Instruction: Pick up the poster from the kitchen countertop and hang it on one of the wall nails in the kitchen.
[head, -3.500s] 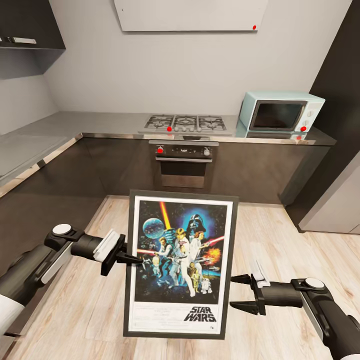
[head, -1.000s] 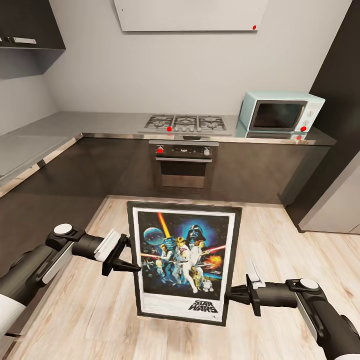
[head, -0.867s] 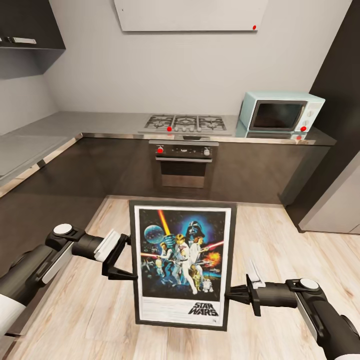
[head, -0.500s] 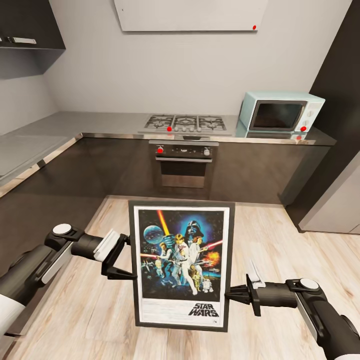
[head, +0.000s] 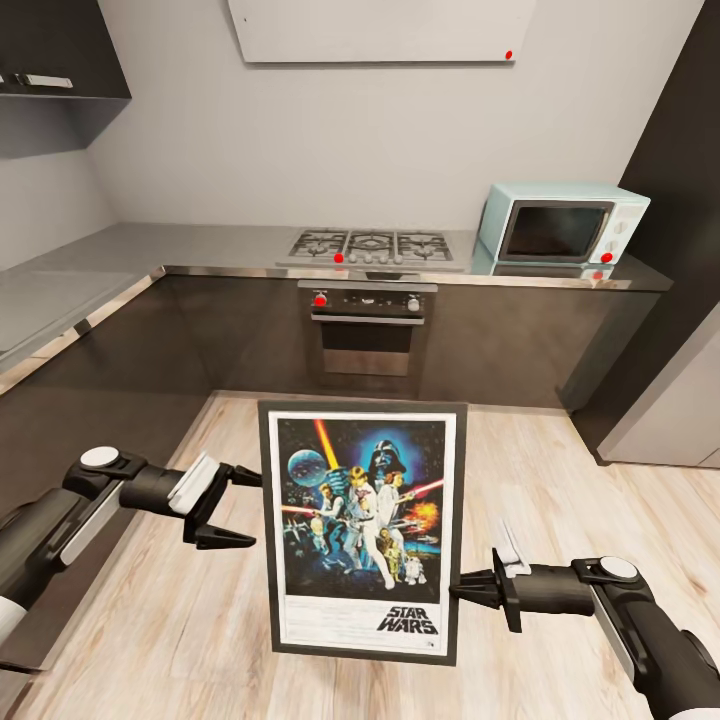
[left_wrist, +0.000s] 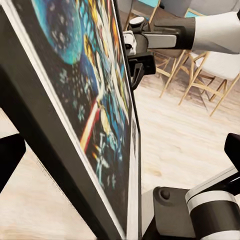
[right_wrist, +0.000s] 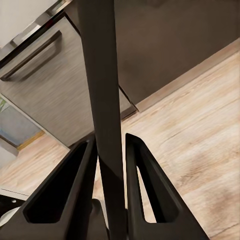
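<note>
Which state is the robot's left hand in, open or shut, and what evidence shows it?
Open. In the head view the left hand has its two fingers spread wide, beside the poster with a gap between.

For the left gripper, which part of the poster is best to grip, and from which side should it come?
Probably the left frame edge, at mid-height, approached sideways from the robot's left. The poster stands upright and thin, the right gripper already pinches its right edge low, and the open left gripper sits just beside the left edge.

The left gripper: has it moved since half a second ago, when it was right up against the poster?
Yes. The left gripper has pulled away from the poster, toward the cabinets on the left, open. The right gripper holds the frame's edge.
</note>
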